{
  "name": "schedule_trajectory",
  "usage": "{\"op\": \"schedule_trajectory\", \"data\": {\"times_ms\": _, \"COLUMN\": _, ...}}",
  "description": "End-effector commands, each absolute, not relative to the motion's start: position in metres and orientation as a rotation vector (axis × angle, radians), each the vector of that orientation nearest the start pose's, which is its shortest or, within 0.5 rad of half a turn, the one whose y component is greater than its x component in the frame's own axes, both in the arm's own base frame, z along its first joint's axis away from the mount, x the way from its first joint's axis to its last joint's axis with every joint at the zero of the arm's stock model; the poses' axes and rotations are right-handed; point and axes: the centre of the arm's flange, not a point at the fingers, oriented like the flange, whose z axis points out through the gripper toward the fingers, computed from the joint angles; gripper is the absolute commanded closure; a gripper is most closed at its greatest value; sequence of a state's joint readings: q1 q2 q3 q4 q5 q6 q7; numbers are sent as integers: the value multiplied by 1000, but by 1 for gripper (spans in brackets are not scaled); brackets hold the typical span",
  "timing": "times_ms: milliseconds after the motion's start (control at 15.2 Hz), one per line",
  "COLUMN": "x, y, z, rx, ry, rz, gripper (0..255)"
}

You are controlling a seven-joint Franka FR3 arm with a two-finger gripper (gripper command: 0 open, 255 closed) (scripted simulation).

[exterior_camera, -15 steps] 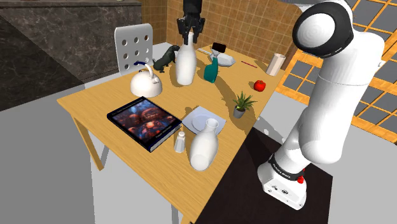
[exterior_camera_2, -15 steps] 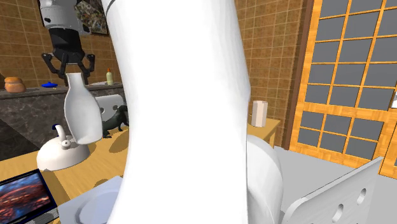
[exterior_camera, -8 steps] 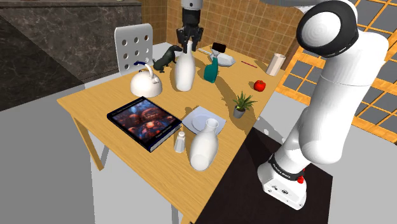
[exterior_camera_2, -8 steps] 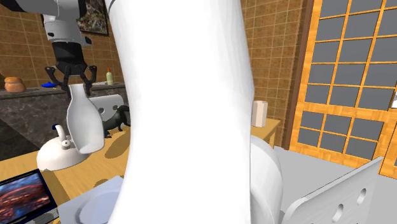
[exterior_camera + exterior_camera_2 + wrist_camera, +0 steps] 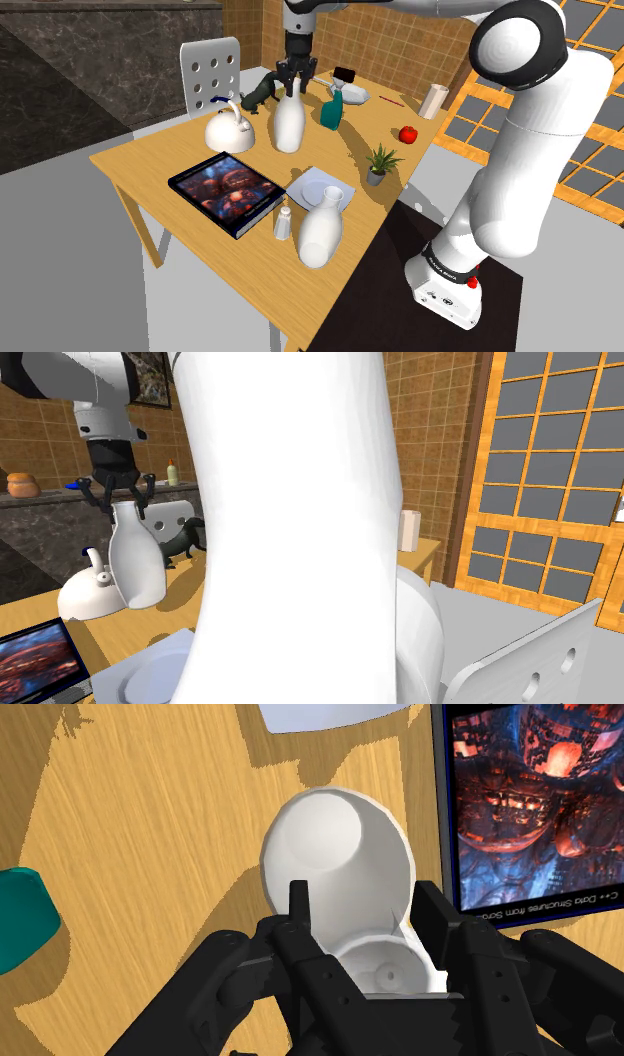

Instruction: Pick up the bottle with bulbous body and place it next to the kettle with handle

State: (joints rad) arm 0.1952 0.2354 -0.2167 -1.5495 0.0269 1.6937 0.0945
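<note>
Gripper (image 5: 291, 76): the fingers (image 5: 299, 909) are closed on the neck of the white bottle (image 5: 289, 123), one on each side just under the open mouth. The gripper points straight down, and the bottle hangs upright beneath it.

Bottle position: over the wooden table (image 5: 150, 165), just beside the white kettle (image 5: 230, 127), on the kettle's right in the shoulder view. In the second exterior view the bottle (image 5: 138, 562) overlaps the kettle (image 5: 85, 595), with the gripper (image 5: 119, 504) at its neck. It cannot be determined whether the base touches the table or the side touches the kettle.

Wrist view: the gripper (image 5: 367, 919) frames the bottle (image 5: 335, 844), whose round body widens below the neck. The table lies beyond it.

Surrounding items, shoulder view:
- A teal spray bottle (image 5: 332, 111) stands near the bottle on the side away from the kettle.
- A dark animal figure (image 5: 260, 91) lies behind the kettle.
- A book (image 5: 225, 190) lies flat in front of the kettle.
- A plate (image 5: 318, 185), a small shaker (image 5: 284, 222) and a second white bottle (image 5: 320, 235) are grouped toward the near edge.
- A potted plant (image 5: 379, 163) and a red apple (image 5: 407, 134) sit well apart from the gripper, toward the arm's stand.
</note>
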Motion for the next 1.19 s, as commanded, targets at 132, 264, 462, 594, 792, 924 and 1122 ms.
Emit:
{"op": "schedule_trajectory", "data": {"times_ms": 132, "x": 625, "y": 1, "z": 487, "rx": -3160, "ry": 185, "rz": 132, "gripper": 255}}
{"op": "schedule_trajectory", "data": {"times_ms": 264, "x": 625, "y": 1, "z": 476, "rx": -3160, "ry": 185, "rz": 132, "gripper": 255}}
{"op": "schedule_trajectory", "data": {"times_ms": 462, "x": 625, "y": 1, "z": 460, "rx": -3160, "ry": 185, "rz": 132, "gripper": 255}}
{"op": "schedule_trajectory", "data": {"times_ms": 594, "x": 625, "y": 1, "z": 450, "rx": -3160, "ry": 185, "rz": 132, "gripper": 255}}
{"op": "schedule_trajectory", "data": {"times_ms": 792, "x": 625, "y": 1, "z": 437, "rx": -3160, "ry": 185, "rz": 132, "gripper": 255}}
{"op": "schedule_trajectory", "data": {"times_ms": 924, "x": 625, "y": 1, "z": 437, "rx": -3160, "ry": 185, "rz": 132, "gripper": 255}}
{"op": "schedule_trajectory", "data": {"times_ms": 1122, "x": 625, "y": 1, "z": 437, "rx": -3160, "ry": 185, "rz": 132, "gripper": 255}}
